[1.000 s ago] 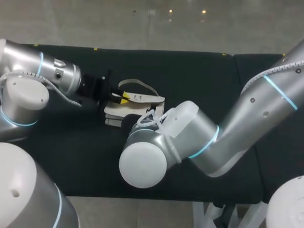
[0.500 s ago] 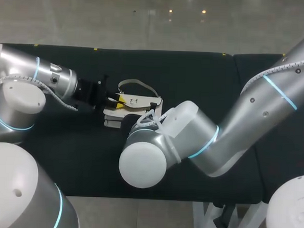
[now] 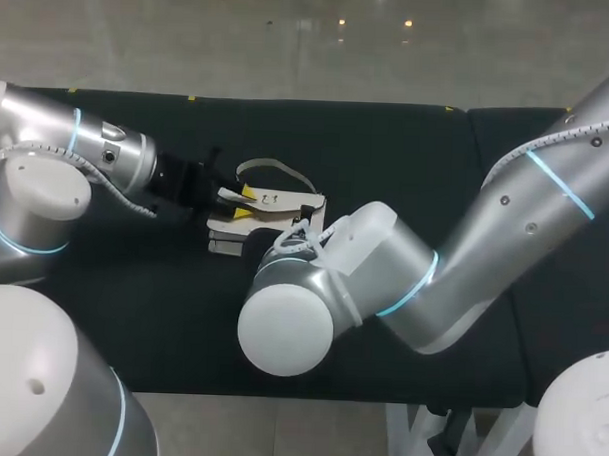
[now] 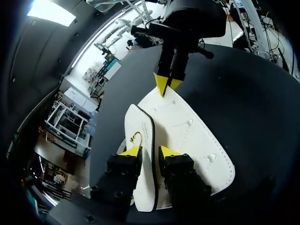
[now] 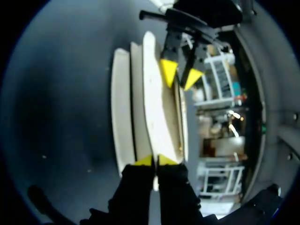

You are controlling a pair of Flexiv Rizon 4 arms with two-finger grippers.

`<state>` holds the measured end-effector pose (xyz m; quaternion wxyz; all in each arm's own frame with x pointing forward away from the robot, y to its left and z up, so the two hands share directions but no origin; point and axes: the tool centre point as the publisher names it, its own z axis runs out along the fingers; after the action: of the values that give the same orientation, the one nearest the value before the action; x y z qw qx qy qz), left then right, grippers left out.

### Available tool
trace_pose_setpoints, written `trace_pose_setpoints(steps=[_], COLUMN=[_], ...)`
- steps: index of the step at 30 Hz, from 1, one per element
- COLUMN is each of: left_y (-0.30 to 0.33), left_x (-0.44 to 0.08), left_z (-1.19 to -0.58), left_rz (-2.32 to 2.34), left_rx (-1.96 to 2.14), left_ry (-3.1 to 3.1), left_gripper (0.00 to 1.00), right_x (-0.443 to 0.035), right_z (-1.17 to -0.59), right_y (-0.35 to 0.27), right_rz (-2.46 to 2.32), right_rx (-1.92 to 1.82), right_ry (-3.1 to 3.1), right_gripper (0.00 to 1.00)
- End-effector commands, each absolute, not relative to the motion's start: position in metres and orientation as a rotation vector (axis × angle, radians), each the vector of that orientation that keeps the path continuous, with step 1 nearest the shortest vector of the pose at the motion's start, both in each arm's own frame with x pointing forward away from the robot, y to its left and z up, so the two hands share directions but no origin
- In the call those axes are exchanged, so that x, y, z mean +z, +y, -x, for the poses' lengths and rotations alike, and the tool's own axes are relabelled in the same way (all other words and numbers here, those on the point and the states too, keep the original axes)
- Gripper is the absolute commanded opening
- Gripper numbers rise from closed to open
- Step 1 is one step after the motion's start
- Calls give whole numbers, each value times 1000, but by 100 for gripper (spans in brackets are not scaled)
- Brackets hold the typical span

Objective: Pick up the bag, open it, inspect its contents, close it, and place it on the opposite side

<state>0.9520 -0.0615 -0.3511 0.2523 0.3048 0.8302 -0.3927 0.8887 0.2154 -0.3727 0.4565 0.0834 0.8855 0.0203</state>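
On counter (image 3: 407, 152), left of centre: 1 × bag (image 3: 275, 202), white, flat, dark-edged, w/ strap (image 3: 272, 167) looped at its far edge. Flap (image 4: 140, 136) raised off the body.

Left gripper (image 4: 151, 152): fingers clenched on the flap's near edge, one each side.
Right gripper (image 5: 154, 161): fingers pinched tight on the opp. end of the bag, tips nearly meeting. Hidden under its own wrist in head view. Which layer it has: cannot tell.

Step (judged): opening, early. Contents not visible.

Risks (judged):
- Thin flap edge may slip from the left fingers if pulled at an angle, since the hold looks shallow.
- If the right pinch has the flap rather than the body, a lift takes the whole bag up and nothing opens.
- Arms pulling apart out of step → strain at the flap's fold, or bag dragged across counter.
- Grippers face each other across a short bag, so any closing move risks a fingertip clash.
- Strap lies loose and could snag during the carry.

Markings: none legible. Small gold fitting (image 4: 136, 138) on flap, round studs (image 4: 190, 122) on body. No brand, label or print readable on either.
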Motion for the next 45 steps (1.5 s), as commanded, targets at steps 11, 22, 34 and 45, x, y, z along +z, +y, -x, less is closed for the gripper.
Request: trace_pose_setpoints(steps=[11,22,34,45], left_y=[-69,-69,-54,-74], left_x=[-353,-354,-362,-362], left_z=[-949,-938,-943,-946], left_rz=[-868,-944,-885,-966], left_rx=[-1073,-1094,-1046,-1073], left_ry=[2242,2244,2279,2267], left_gripper=[0,0,0,0], right_x=[-374,-374,-374,-374], right_z=[-889,-889,-889,-889], right_y=[217,217,217,217], right_rz=[-208,-208,-208,-208], right_rx=[46,46,46,46], right_ry=[2181,2181,2181,2181], right_gripper=[0,0,0,0])
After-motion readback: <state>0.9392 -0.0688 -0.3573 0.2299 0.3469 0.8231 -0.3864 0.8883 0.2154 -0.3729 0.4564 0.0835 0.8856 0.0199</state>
